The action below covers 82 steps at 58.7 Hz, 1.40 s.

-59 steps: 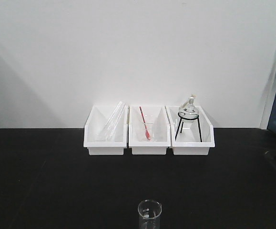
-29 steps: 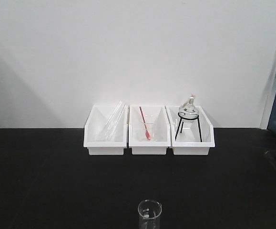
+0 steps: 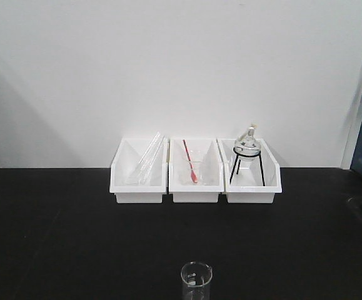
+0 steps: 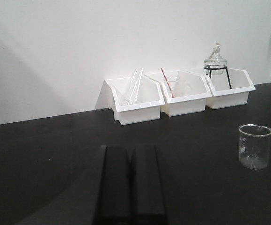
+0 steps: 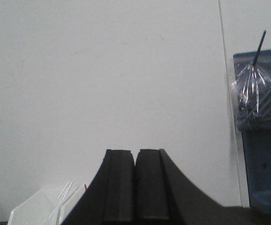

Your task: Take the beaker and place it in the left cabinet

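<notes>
Nothing on the table has moved: beaker (image 3: 196, 279) stands upright on the black tabletop (image 3: 74, 237), untouched; left hand (image 4: 129, 154) and right hand (image 5: 135, 157) are narrow, fingers together, holding nothing.

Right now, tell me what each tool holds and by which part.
Nothing. The left tool and right tool are both shut empty; the beaker stands free on the bench.

The front view squarely faces the far edge of the worktop (image 3: 55, 237). The left wrist view, low, shares its three bins (image 3: 196, 195). The right wrist view mostly sees wall (image 5: 102, 70).
</notes>
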Tool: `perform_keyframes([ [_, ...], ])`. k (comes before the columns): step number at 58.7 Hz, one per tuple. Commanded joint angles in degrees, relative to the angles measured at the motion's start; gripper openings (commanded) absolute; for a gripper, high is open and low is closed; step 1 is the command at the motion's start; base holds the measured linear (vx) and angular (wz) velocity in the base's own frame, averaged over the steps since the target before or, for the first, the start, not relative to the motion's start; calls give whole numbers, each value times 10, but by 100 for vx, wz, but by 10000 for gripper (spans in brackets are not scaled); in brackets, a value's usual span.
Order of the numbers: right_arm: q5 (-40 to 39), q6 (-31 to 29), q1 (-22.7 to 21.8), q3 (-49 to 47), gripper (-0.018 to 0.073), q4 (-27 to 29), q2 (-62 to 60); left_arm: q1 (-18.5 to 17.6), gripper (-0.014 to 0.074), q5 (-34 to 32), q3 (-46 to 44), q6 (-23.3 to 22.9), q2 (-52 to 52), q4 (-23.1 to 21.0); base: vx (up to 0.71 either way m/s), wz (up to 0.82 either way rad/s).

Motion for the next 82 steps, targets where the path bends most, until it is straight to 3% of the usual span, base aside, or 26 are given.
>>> perform_keyframes([
  [1,-68,-9,-4,-88,-6,-1,100,-3,1,-50,10,-1,-11,-5,0,0],
  [10,-88,-2,-4,-164,-5,-1,215,-3,1,-50,10,-1,-11,-5,0,0],
  [21,-104,-2,-4,-185,6,-1,279,-3,1,-50,10,-1,-11,-5,0,0],
  [31,-112,-2,-4,-185,91,-1,286,-3,1,-50,10,-1,-11,-5,0,0],
  [38,-108,-2,-4,-185,238,-1,286,-3,1,-50,10,-1,-11,-5,0,0],
  [50,-105,-2,-4,-185,619,2,286,-3,1,-50,10,-1,-11,-5,0,0],
  [55,-105,-2,-4,-185,732,2,287,-3,1,-50,10,-1,-11,-5,0,0],
  [65,-111,3,-4,-185,724,4,287,-3,1,-50,10,-1,-11,-5,0,0],
  [76,-173,32,-4,-185,682,-4,316,-3,1,-50,10,-1,-11,-5,0,0],
  [82,-201,74,-4,-174,645,-56,352,-3,1,-50,10,-1,-11,-5,0,0],
])
